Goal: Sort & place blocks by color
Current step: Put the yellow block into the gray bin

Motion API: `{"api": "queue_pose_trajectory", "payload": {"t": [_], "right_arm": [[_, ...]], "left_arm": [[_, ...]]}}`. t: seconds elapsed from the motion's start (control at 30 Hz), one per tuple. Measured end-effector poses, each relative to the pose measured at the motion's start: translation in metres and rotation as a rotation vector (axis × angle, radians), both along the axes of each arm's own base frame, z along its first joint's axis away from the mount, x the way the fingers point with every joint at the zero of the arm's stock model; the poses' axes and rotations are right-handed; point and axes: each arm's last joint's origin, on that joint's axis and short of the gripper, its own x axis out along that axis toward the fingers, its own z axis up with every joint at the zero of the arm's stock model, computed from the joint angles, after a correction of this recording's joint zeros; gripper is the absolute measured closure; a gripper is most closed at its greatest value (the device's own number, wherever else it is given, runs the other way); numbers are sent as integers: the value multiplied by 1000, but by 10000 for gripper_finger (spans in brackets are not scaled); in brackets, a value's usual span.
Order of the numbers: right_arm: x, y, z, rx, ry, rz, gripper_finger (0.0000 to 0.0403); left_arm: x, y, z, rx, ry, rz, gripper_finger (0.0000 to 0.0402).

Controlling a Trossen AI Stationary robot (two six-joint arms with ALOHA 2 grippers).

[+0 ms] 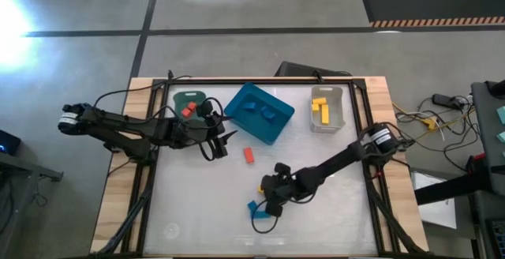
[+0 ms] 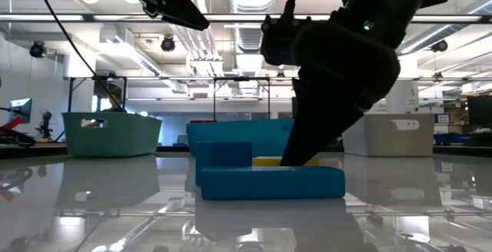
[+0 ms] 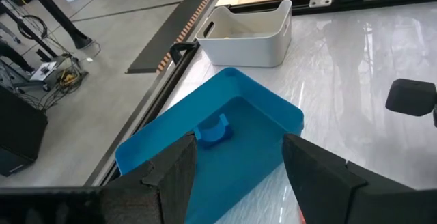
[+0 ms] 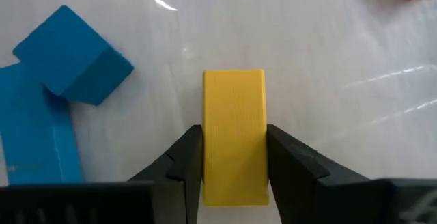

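High view shows my white tabletop (image 1: pixel 331 204) amid grey concrete floor. My right gripper (image 4: pixel 234 157) reaches low, fingers clamped on a yellow block (image 4: pixel 234 132); my left gripper (image 3: pixel 235 176) hovers just left of the blue bin (image 3: pixel 225 135), fingers apart.

You have three bins along the far side of the glossy white surface (image 1: pixel 316 212): a green bin (image 1: pixel 189 102) toward the left, a blue bin (image 1: pixel 278 122) tilted at an angle in the middle, and a grey bin (image 1: pixel 338 95) toward the right. Beyond the surface edge you see grey floor with a strip of hazard-striped matting (image 1: pixel 430 6), and cables (image 1: pixel 426 118) lie off to the right.
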Motion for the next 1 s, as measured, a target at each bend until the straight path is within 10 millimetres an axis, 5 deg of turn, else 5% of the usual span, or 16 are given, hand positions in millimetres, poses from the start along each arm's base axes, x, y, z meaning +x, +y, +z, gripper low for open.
{"api": "queue_pose_trajectory", "payload": {"t": [0.33,0.67,1.0], "right_arm": [[-14,-16,48,17,4,-51,286],[-34,-66,114,26,-98,-179,286],[-47,-126,127,-58,-115,-327,286]], "left_arm": [[0,0,0,-1,-5,0,201],[0,0,1,-2,-9,1,201],[0,0,1,-2,-9,0,201]]}}
